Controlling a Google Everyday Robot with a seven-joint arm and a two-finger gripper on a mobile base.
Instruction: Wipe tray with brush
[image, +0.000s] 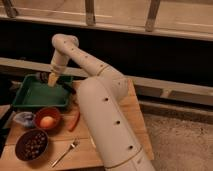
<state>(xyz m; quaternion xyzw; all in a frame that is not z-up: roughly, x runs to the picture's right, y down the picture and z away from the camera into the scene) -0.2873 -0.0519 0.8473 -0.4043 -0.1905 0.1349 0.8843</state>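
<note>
Carrying step, to judge by the layout: end effector (53, 78) well above the back right part of the green tray (34, 95), fingers pinched narrow, apparently around the brush (68, 88). Black handle slanting down and to the right from the fingertips toward the tray's right rim; brush head not made out, but tool still held clear of the tray floor. Tray at the back left of the wooden worktop (139, 131), its floor bare and green, nothing seen lying in it. Just in front of the tray, a red bowl (46, 120) holding something round and orange; nearer again, a dark bowl (32, 145) of small dark pieces; beside these, a silver fork (65, 152) and a slim red item (75, 121), all apart from the tray. Wipe not yet begun, with all of the tray floor yet to be covered. Next move, as a judgement only: lower until the head presses lightly on the floor, then sweep toward the left and the near rim in overlapping passes, keeping the grip firm on the handle, staying inside the raised rim, and minding the red bowl close to the front edge.
</note>
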